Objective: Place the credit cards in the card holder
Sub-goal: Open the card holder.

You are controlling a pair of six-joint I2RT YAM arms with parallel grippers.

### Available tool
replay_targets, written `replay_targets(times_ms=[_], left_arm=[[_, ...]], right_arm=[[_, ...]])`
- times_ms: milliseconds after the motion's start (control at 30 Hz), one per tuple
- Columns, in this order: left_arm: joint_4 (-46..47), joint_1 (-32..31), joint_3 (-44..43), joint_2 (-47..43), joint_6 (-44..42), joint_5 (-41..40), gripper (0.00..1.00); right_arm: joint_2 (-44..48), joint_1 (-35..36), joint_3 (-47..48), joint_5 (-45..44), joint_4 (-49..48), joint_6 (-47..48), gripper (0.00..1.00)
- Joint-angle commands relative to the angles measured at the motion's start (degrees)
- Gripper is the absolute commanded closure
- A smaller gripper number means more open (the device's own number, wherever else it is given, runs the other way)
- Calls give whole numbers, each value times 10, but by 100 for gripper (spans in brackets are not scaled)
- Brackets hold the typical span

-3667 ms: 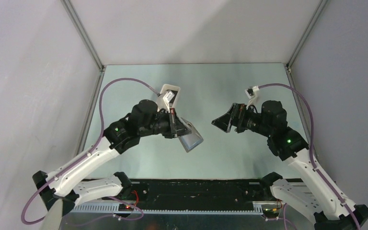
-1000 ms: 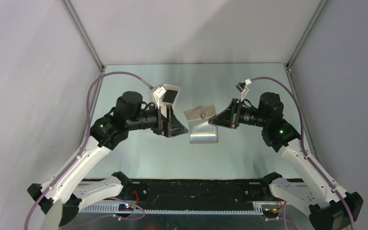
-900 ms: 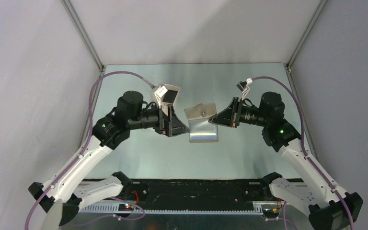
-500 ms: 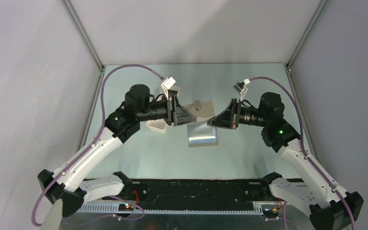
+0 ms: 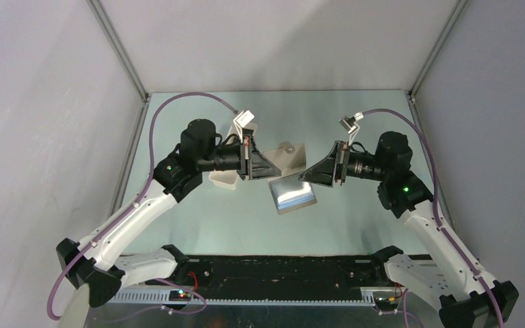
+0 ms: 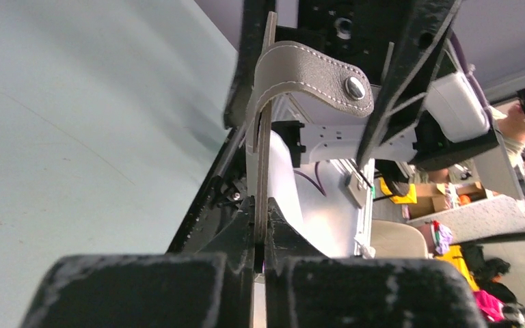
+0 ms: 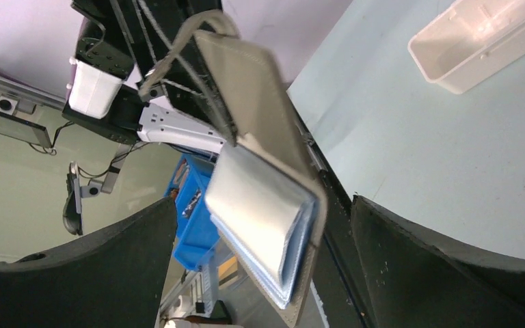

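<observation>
Above pale green tabletop (image 5: 198,219) between grey walls (image 5: 41,137), left claw (image 5: 270,173) pinching card holder (image 5: 294,195), right claw (image 5: 306,178) spread

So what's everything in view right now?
Grey-brown stitched folding card holder: one, light blue pockets inside, hanging open in the air between the arms.
Long white plastic tray: one, white, on the table under the left arm.
Table: one, pale green.
Credit cards: none visible.
Left pincer: one, black, shut on the card holder's upper flap.
Right pincer: one, black, open, at the card holder's right side.
</observation>
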State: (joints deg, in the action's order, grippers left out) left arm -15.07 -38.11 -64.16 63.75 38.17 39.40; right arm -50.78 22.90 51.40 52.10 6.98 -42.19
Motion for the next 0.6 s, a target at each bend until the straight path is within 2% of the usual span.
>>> replay_targets(times_ms=[0, 200, 267, 333, 367, 400, 433, 467, 500, 533, 567], left_arm=[[24, -2, -17, -12, 13, 66, 100], [28, -24, -25, -7, 12, 96, 100], [33, -27, -27, -6, 14, 107, 100], [39, -28, -28, -7, 18, 107, 100], [40, -28, -27, -7, 19, 105, 100], [43, -28, -28, -7, 24, 99, 100], [45, -28, -27, -7, 26, 95, 100], [49, -27, -26, -8, 30, 85, 100], [52, -27, -25, -9, 35, 73, 95], [53, -26, -23, -9, 36, 67, 87], [54, -25, -21, -11, 38, 57, 64]], right_arm=[[-23, 8, 13, 24, -32, 7, 1], [-53, 25, 14, 25, -63, -2, 7], [-59, 28, 13, 33, -76, -7, 13], [-63, 34, 13, 54, -105, -20, 24], [-66, 39, 13, 66, -126, -25, 36], [-68, 48, 13, 74, -136, -38, 44], [-73, 52, 13, 89, -155, -52, 64], [-75, 58, 14, 94, -161, -59, 75], [-79, 59, 13, 99, -165, -75, 95], [-81, 59, 13, 95, -162, -81, 100], [-80, 53, 13, 91, -150, -92, 100]])
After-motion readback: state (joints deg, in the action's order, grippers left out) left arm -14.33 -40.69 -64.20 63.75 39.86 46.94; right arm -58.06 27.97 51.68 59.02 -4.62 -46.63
